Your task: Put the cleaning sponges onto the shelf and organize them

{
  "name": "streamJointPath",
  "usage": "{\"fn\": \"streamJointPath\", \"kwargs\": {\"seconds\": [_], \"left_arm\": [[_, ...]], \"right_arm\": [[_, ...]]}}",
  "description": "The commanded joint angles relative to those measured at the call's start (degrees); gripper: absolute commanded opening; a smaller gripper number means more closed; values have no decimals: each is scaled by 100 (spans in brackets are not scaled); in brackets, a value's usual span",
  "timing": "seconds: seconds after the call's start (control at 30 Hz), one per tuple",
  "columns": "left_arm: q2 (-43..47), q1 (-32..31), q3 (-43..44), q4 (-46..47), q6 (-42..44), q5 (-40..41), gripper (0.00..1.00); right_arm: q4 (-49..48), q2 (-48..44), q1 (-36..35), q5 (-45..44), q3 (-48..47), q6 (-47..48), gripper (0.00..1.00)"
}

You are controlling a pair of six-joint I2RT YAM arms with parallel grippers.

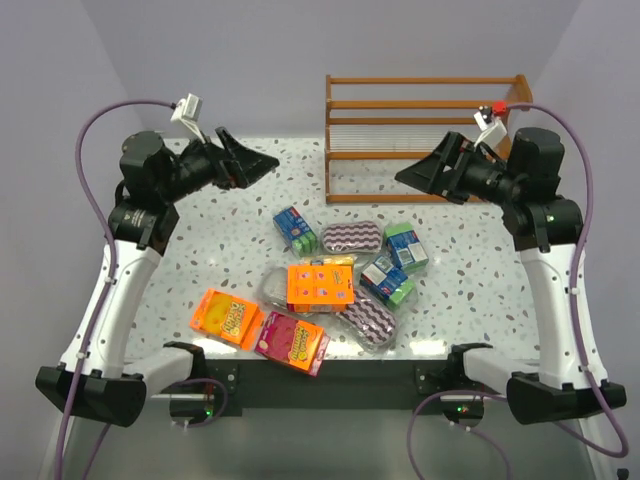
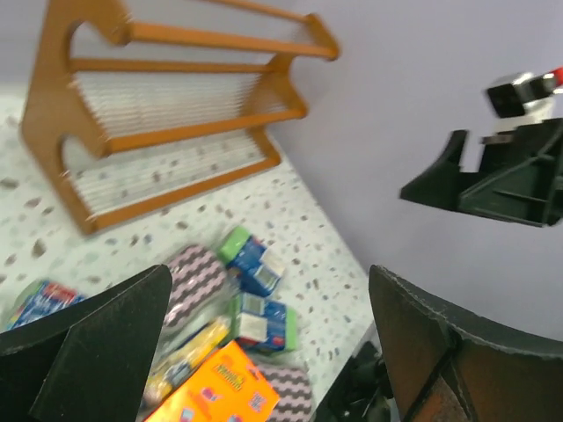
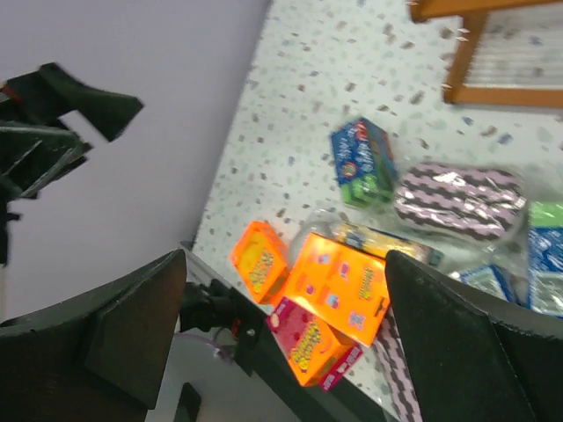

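Speckled table (image 1: 230, 225): shelf (image 1: 420, 103) stands at back, long axis left-right; left fingers (image 1: 250, 152), right fingers (image 1: 424, 166) wide apart.

A yellow pack (image 1: 341, 261) lies under the big orange pack (image 1: 320, 285), so only a thin strip peeks out behind it. A clear wrap (image 1: 272, 287) pokes out left of the orange pack; what is inside is hard to tell. The words on every pack are too small to read. In the left wrist view the jaws of the left gripper (image 2: 268, 290) cover a corner of the orange pack and most of a blue pack (image 2: 40, 303) left of it. The right wrist view is blurry. There the shelf (image 3: 501, 95), far behind the orange pack, is cut off by the top edge, and a blue-green pack (image 3: 547, 255) right of it by the side edge.
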State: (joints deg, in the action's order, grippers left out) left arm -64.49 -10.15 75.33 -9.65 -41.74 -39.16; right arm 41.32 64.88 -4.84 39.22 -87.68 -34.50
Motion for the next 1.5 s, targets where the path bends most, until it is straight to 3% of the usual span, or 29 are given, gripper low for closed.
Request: {"fn": "streamJointPath", "kwargs": {"seconds": [0.0,0.07,0.17,0.33,0.63,0.97,1.47], "left_arm": [[86,-4,35,-1804,1335,945,100],[164,-4,-192,-1760,1308,954,100],[182,-4,-474,-1654,1291,954,100],[130,-13,-668,-1575,1194,919,100],[103,-22,-871,-1434,1159,980,100],[156,-22,-1020,-1372,1255,1094,100],[59,-22,-1178,-1171,1203,1156,100]], "right_arm": [[1060,261,10,-922,-153,881,98],[1395,393,1,-1441,-232,1155,98],[1826,648,-323,-3065,-206,1480,98],[2266,1507,-1677,-5682,40,1798,98],[1555,2247,-2056,-6409,892,1648,98],[597,2880,-2065,-6075,1517,1728,98],[701,3706,-2056,-7217,1508,1306,98]]}}
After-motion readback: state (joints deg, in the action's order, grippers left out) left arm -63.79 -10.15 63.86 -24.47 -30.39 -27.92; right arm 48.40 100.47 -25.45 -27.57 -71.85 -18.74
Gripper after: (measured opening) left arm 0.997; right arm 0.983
